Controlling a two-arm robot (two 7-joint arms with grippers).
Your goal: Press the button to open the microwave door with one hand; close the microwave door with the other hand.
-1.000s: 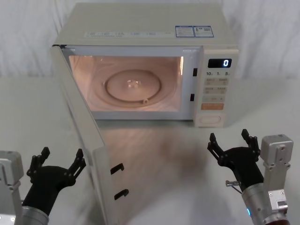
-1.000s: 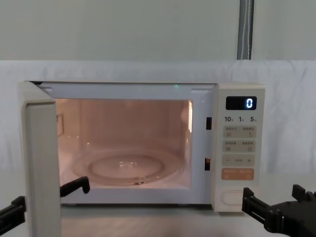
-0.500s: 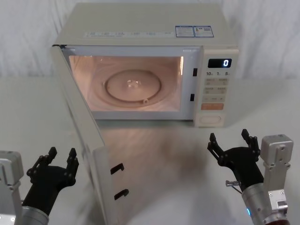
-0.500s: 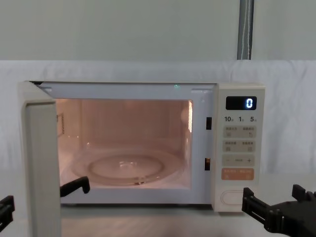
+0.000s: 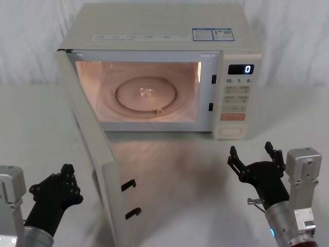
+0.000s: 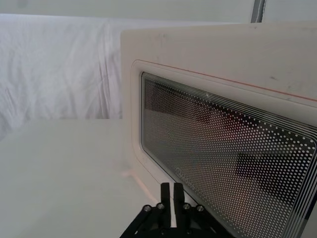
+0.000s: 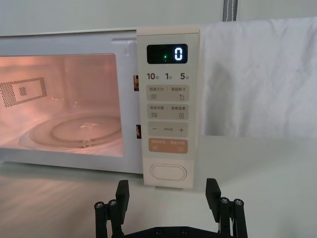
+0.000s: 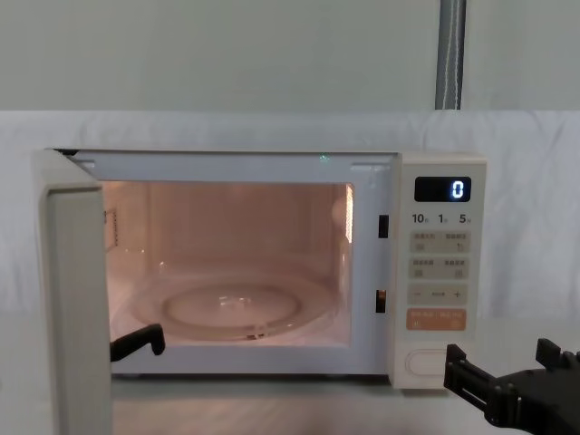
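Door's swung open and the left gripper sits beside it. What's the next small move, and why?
Probably ease the left gripper, fingers shut, toward the outer face of the microwave door and start pushing it closed. The door stands wide open with the cavity lit, so the button step looks done; the right gripper hangs open, short of the panel.

The left tool (image 5: 66, 177) sits low at the near left, its black fingers (image 6: 169, 191) pressed together and pointing forward, carried on a dark wrist with a grey block beside it. The right tool (image 5: 255, 156) sits low at the near right, its fingers (image 7: 123, 191) spread wide and pointing forward, on a black wrist with a grey housing to its right.
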